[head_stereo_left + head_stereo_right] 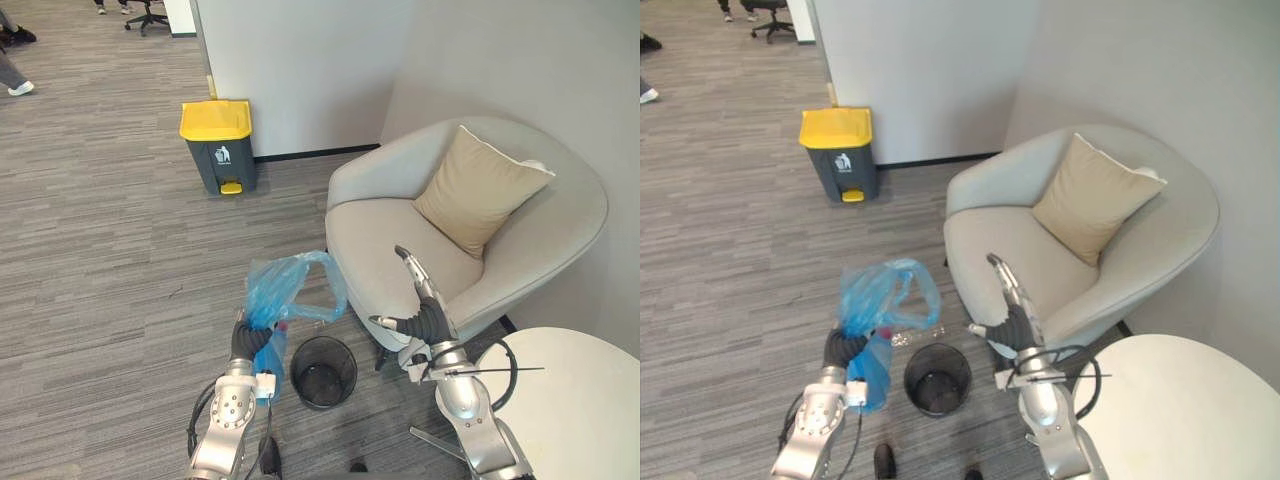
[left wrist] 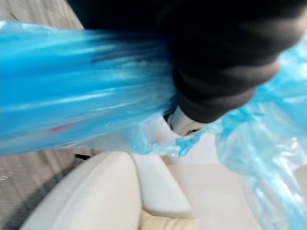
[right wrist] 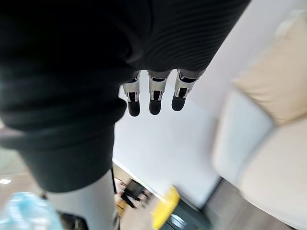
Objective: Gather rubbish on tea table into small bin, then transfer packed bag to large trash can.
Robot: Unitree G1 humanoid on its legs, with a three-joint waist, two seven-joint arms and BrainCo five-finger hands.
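A blue plastic bag (image 1: 292, 283) hangs off the floor, bunched at its neck in my left hand (image 1: 250, 340), whose fingers are shut round it. In the left wrist view the blue bag (image 2: 72, 86) stretches past the dark cover. Just to the right of that hand, the small black mesh bin (image 1: 323, 372) stands on the carpet. The large grey trash can with a yellow lid (image 1: 218, 145) stands by the far wall, lid closed. My right hand (image 1: 425, 305) is raised in front of the armchair, fingers (image 3: 151, 96) straight and holding nothing.
A light grey armchair (image 1: 380, 250) with a beige cushion (image 1: 478, 190) sits in the corner at right. The round white tea table (image 1: 580, 410) is at lower right. An office chair (image 1: 148, 15) and a person's shoe (image 1: 20, 88) are at far left.
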